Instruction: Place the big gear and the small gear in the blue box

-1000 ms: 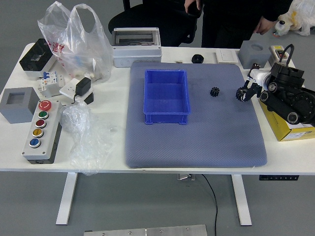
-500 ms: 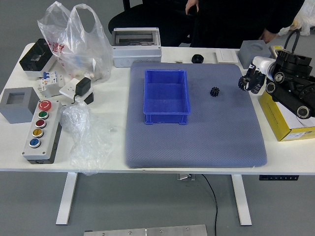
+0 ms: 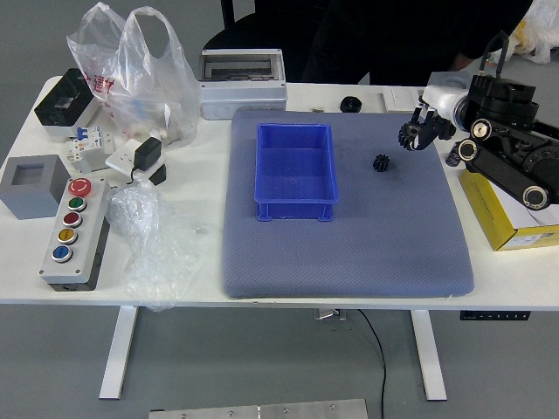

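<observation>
My right hand (image 3: 424,127) is over the mat's upper right part, its fingers closed on the big black gear (image 3: 408,135), which is held at the fingertips. The small black gear (image 3: 381,163) lies on the grey-blue mat, left of and below the hand in the picture. Left of both gears stands the blue box (image 3: 296,166), with nothing visible inside. My left hand is out of view.
A round black part (image 3: 350,104) lies at the mat's far edge. A yellow carton (image 3: 509,218) sits under my right forearm. Plastic bags (image 3: 150,96) and a button panel (image 3: 77,229) occupy the left side. A person in black leans at the far side.
The big gear has come off the mat in my right hand's grasp and moved left and toward the far side. The person has leaned closer to the table.
</observation>
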